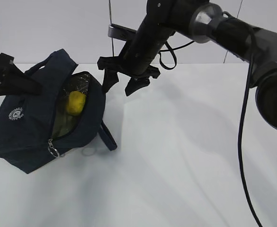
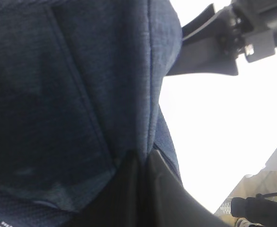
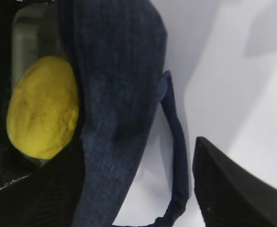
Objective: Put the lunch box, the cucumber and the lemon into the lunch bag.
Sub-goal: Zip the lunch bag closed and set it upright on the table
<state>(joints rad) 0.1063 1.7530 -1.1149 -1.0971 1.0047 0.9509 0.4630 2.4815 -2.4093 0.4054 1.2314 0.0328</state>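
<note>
- The lemon (image 1: pixel 75 102) lies inside the open lunch bag (image 1: pixel 24 137), resting on the pale lid of the lunch box (image 1: pixel 62 122), part of which shows under it through the mouth.
- The cucumber cannot be found in any view; no loose item lies on the white table (image 1: pixel 185 165), so it is probably deeper in the bag, though that cannot be confirmed.
- Judged from this, the packing step is at or near its end, with the lemon as the last item placed.
- The right gripper (image 1: pixel 120 86) hangs in the air just beside the bag's upper rim, jaws spread wide and holding nothing. The lemon sits below and to the left of it, clear of both fingers; in the right wrist view one dark finger (image 3: pixel 233 189) shows at the lower left and the other at the lower right, well apart from the fruit.
- The left gripper (image 1: pixel 31 87) is at the far side of the bag, jaws closed. The left wrist view is filled with navy fabric, so it appears to pinch the bag's edge or handle to keep the mouth open.
- The next move probably calls for the right arm to move lower into the bag's mouth and grasp the bag, while the left keeps hold of the fabric.
</note>
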